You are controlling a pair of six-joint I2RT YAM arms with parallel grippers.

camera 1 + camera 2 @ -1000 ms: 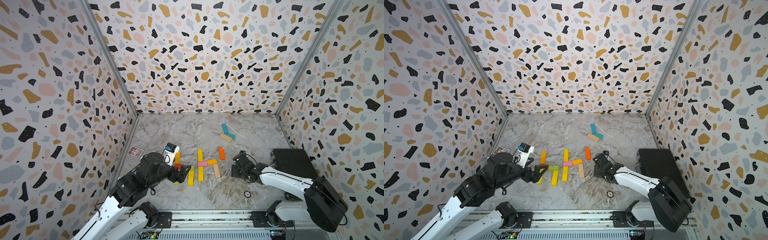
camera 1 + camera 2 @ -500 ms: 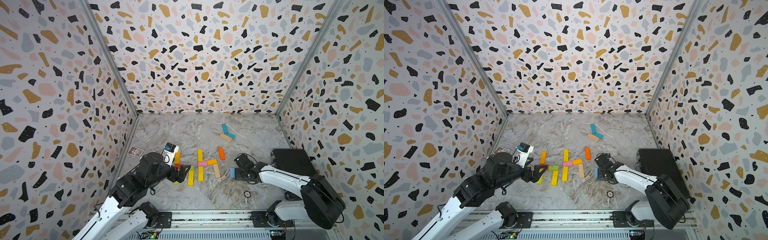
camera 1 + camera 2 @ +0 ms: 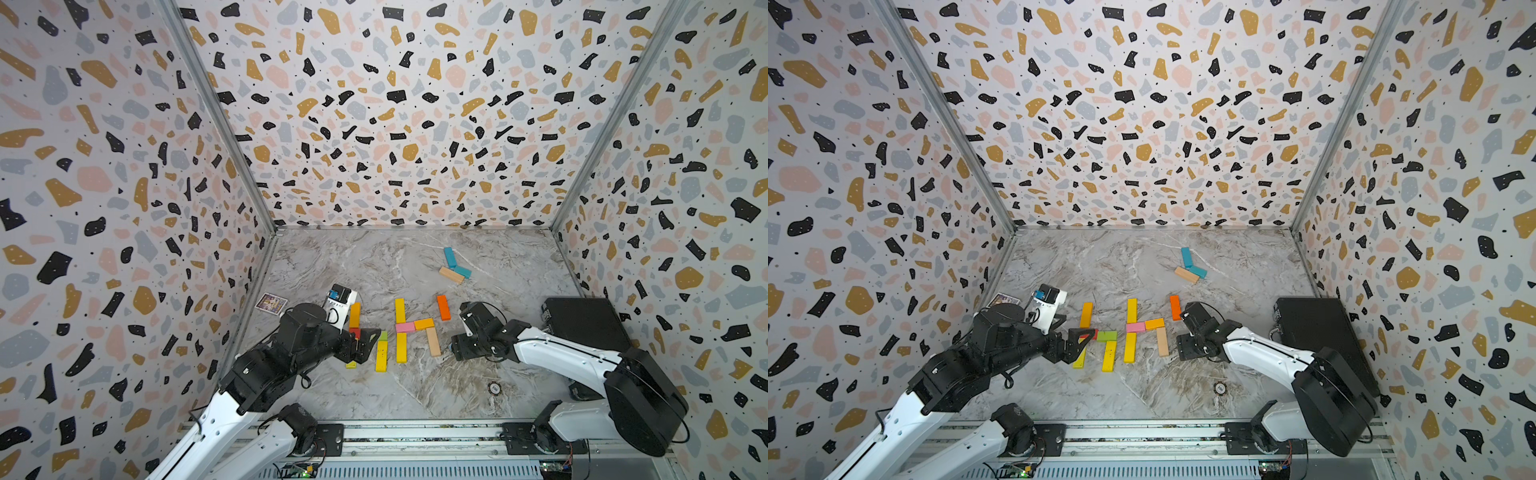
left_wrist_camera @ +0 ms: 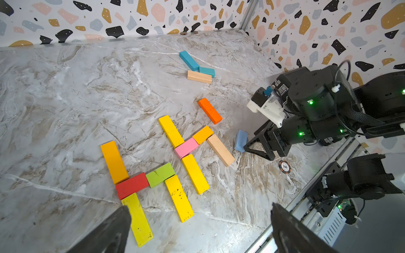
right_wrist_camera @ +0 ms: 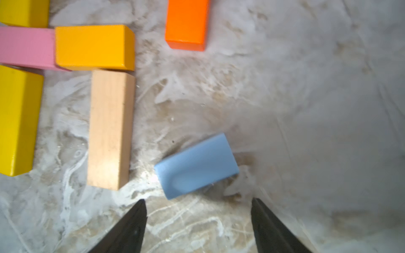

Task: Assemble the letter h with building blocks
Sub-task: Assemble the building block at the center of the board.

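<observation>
Opening its jaws, the right gripper (image 5: 198,200) is moving in on the pale blue block (image 5: 196,163), which is now lying askew on the counter (image 5: 295,87) near the tan block (image 5: 110,129), not yet joining the h; the left gripper (image 4: 199,208) is hanging wide open, empty.

Left arm (image 3: 291,349) and right arm (image 3: 552,353) reach inward, jaws of both apart.
</observation>
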